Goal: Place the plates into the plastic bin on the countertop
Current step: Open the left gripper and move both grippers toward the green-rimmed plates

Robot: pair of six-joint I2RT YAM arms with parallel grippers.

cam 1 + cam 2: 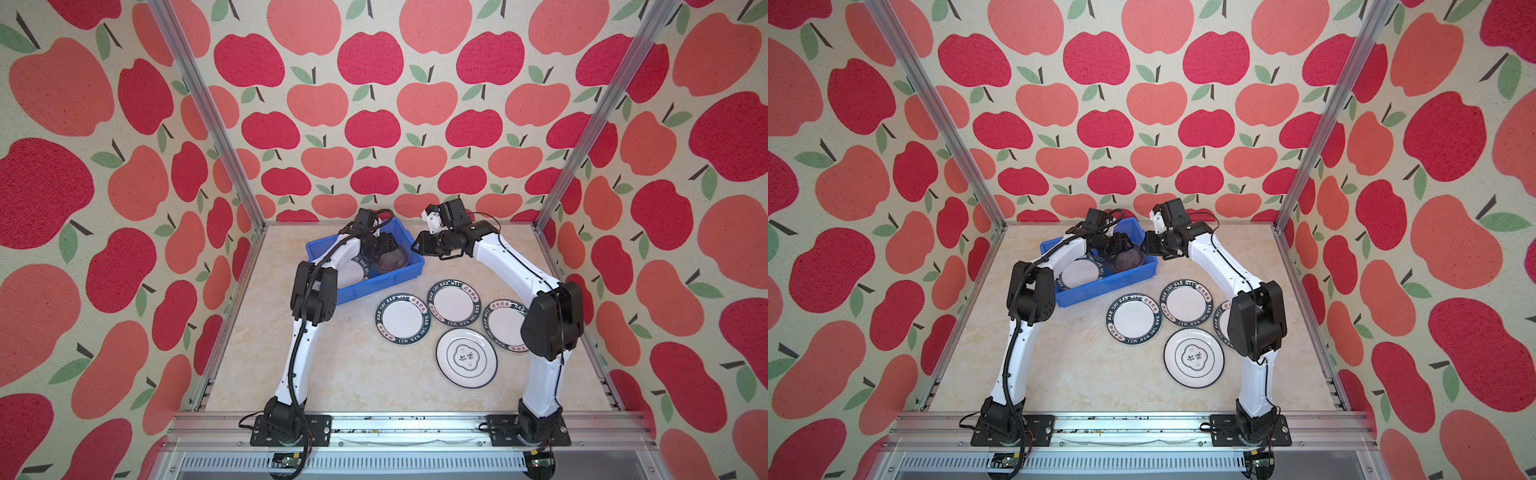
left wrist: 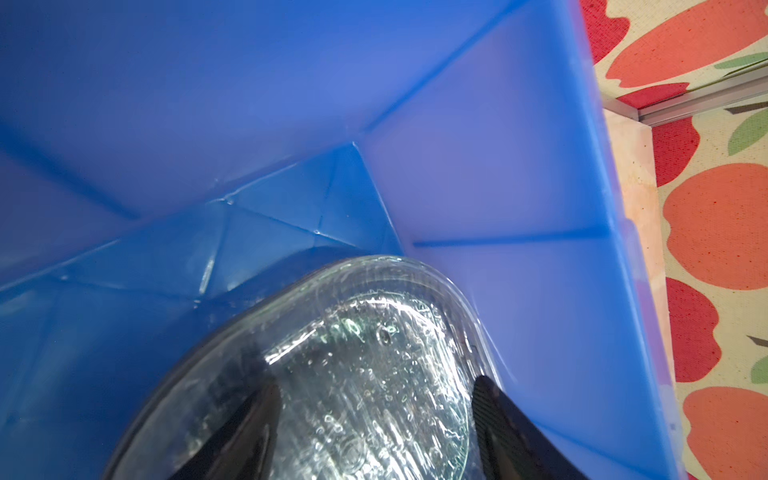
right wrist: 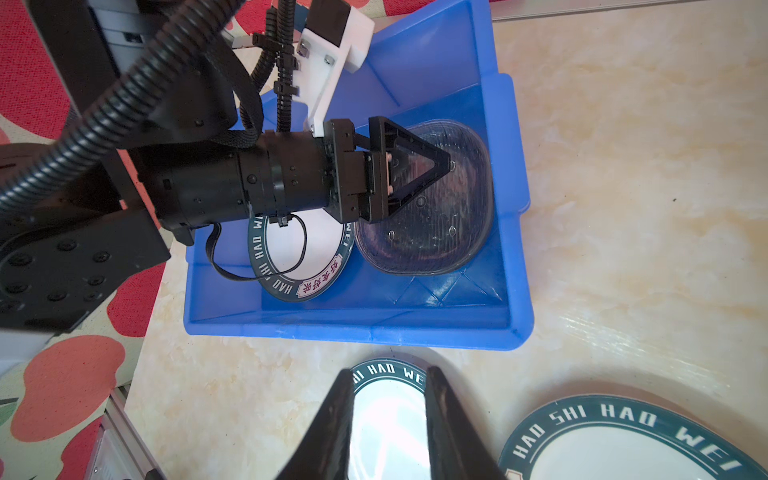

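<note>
Open worktop (image 1: 345, 365) lies front-left, with four white plates (image 1: 402, 318) clustered right of the bin (image 1: 374, 286). Left fingers (image 2: 507, 424) stand apart astride the glass plate (image 3: 432, 237) in the bin's corner. Right fingers (image 3: 446, 436), slightly apart and empty, hover above the white plates.

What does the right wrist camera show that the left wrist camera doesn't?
Only right wrist: a lettered white plate in the blue bin, two more lettered plates on the countertop, the right gripper standing open. Only left wrist: both left gripper fingers, spread above the glass plate. Both: the bin, the glass plate lying in it, the apple wall.
</note>
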